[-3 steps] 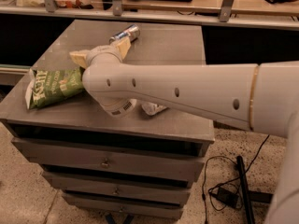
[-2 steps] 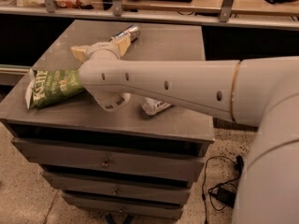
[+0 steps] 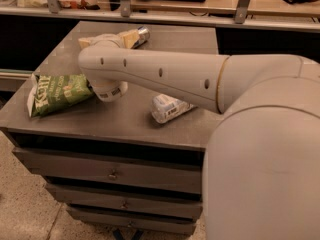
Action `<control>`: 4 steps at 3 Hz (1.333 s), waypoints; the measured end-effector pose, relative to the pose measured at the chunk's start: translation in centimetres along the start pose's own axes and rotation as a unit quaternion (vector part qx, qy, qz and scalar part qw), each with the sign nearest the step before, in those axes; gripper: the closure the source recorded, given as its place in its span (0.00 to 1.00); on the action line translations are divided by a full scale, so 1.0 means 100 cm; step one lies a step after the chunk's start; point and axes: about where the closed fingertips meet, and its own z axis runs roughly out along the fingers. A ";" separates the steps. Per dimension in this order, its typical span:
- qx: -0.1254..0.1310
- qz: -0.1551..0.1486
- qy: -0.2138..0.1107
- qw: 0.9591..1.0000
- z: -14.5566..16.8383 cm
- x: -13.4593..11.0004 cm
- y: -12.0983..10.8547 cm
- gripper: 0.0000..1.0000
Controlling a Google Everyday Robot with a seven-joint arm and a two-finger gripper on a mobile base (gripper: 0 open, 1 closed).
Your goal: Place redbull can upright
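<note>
The redbull can [image 3: 142, 33] is a slim blue-and-silver can at the far middle of the grey cabinet top [image 3: 120, 119]. It lies tilted, its silver end pointing right and away. My gripper [image 3: 129, 37] is at the end of the cream arm that reaches in from the right. It is open, and the fingers [image 3: 124, 38] cover the can's near end. The can touches the top.
A green chip bag [image 3: 59, 91] lies at the left edge. A clear plastic water bottle [image 3: 168, 107] lies on its side below the forearm [image 3: 165, 76]. The wrist joint [image 3: 109, 90] hangs low beside the bag. Shelving with rails stands behind.
The arm's forearm has swung farther from the camera and leftward, uncovering more of the water bottle. The gripper has moved farther away, and the can stays at nearly the same spot.
</note>
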 end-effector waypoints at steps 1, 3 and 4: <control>0.018 0.016 0.008 1.000 0.024 -0.006 -0.003 0.00; 0.074 0.039 0.015 0.996 0.068 0.006 -0.017 0.00; 0.103 0.039 0.028 0.993 0.071 0.022 -0.021 0.00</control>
